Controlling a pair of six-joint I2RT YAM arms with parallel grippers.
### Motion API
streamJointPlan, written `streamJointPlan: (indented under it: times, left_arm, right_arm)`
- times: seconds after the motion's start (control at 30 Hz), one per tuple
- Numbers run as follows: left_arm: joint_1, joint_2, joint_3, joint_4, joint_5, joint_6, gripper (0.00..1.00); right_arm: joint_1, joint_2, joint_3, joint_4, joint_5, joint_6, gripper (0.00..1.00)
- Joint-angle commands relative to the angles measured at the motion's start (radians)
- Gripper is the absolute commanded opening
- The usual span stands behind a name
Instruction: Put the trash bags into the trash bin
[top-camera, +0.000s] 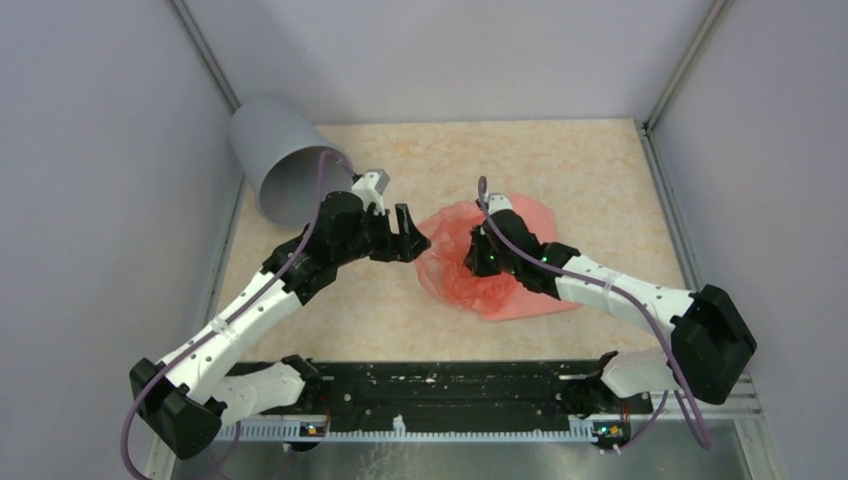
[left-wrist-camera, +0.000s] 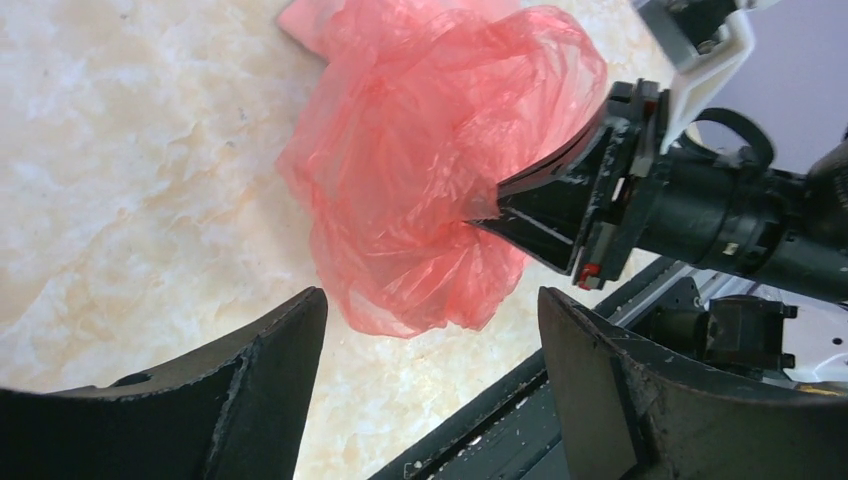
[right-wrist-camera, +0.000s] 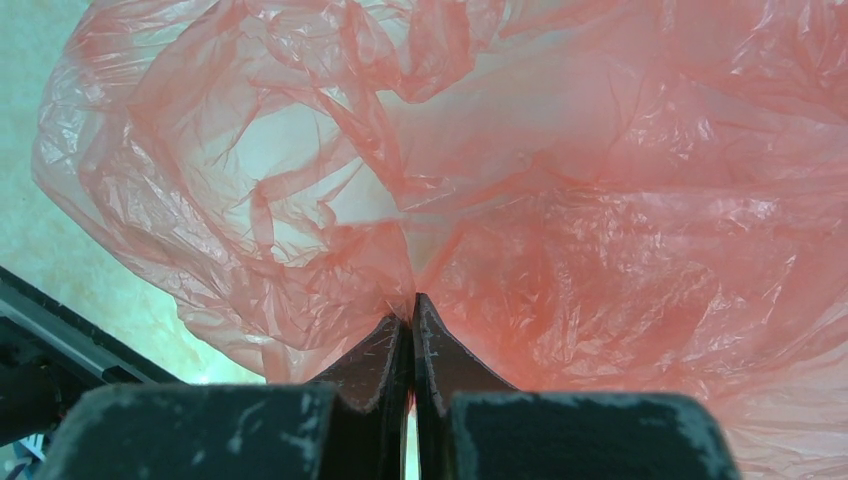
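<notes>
Two arms reach in from the bottom of the overhead view toward a crumpled heap of trash bags (top-camera: 500, 290) lying on the beige marbled counter (top-camera: 590, 180), a little right of the frame's centre. The film is orange-red where it bunches and paler pink where it spreads flat toward the right. How many separate bags make up the heap cannot be told.

The right hand (top-camera: 472, 262) sits on top of the heap. In its own wrist view the two black fingers (right-wrist-camera: 440, 350) are pressed together with a fold of the red film pinched at their tips, and the plastic fills nearly the whole frame above them. The left wrist view shows the same pinch from the side, the right hand (left-wrist-camera: 482, 220) coming in from the right of the frame with its point buried in the bunched trash bags (left-wrist-camera: 420, 150).

The left hand (top-camera: 414, 233) stands just beside the heap's left edge with its fingers spread wide and nothing between them. From its wrist camera both fingers (left-wrist-camera: 270, 370) frame the bottom of the picture, with the lower edge of the film showing in the gap.

The trash bin (top-camera: 268, 140) is in the upper left of the overhead frame, tipped over with its mouth facing the lower right, well apart from the bags.
</notes>
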Motion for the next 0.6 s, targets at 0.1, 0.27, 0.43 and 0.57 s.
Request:
streamJointPlan:
  times: [0.1,0.27,0.43,0.57]
  left_arm:
    - [0.015,-0.077,-0.089,0.003,-0.085,-0.068,0.83]
    - [0.038,-0.101,-0.156,0.053,-0.053,-0.097,0.77]
    - [0.068,-0.091,-0.221,0.127,-0.01,-0.103,0.72]
    - [0.131,-0.085,-0.298,0.232,0.077,-0.111,0.67]
  right_arm:
    - [-0.023,-0.061,0.012,0.046,-0.021,0.025,0.0]
    - [-0.027,-0.071,0.015,0.046,-0.046,0.036,0.0]
    - [-0.028,-0.085,0.013,0.034,-0.039,0.038,0.0]
    - [-0.029,-0.108,0.0,0.022,-0.029,0.044,0.0]
